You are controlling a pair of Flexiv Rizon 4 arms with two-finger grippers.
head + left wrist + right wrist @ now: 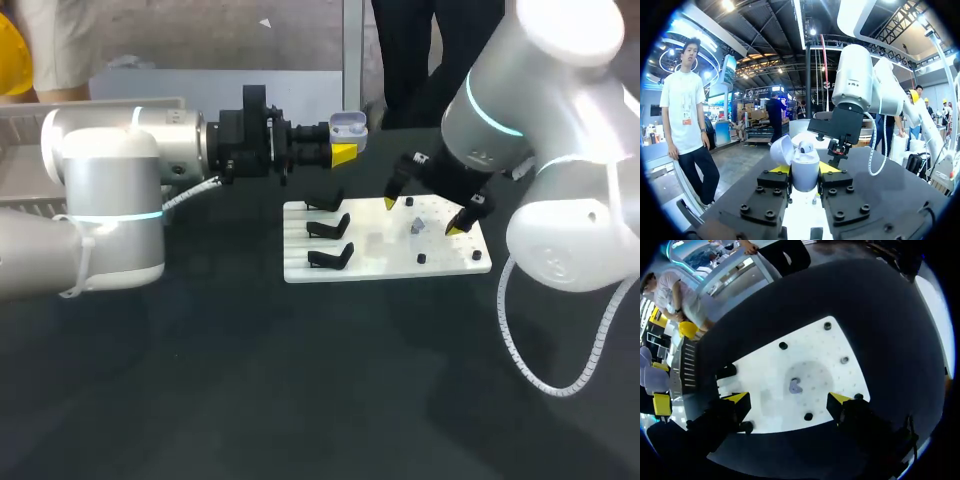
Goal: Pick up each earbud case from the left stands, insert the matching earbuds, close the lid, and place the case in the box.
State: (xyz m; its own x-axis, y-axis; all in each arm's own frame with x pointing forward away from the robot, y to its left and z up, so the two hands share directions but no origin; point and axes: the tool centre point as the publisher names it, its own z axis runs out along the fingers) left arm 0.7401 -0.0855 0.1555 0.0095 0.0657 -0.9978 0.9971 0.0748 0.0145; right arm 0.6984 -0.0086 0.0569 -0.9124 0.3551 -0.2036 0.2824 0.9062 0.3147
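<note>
The big dark table (300,400) sits under both arms. The left arm (100,200) reaches across it, and the right arm (540,100) bends down over it. A gray box (20,160) is behind the left arm, far back from its gripper. A white board (380,262) lies flat on the table, right under the right gripper (422,216) and below the left gripper (806,170). The left gripper is up in the air and pinches the case (348,124) from two sides. The case stands up between the yellow tips. Its lid (781,150) is tipped open, and a small round piece sits in the top. The right gripper hangs just over the board with its fingers spread wide, holding nothing. Three black stands (328,228) sit in a row on the board, below the left gripper and beside the right one. A little pale purple earbud (795,386) lies on the board under the right gripper, between its two fingers but not touching them. Small black pegs (783,345) are dotted around the earbud.
</note>
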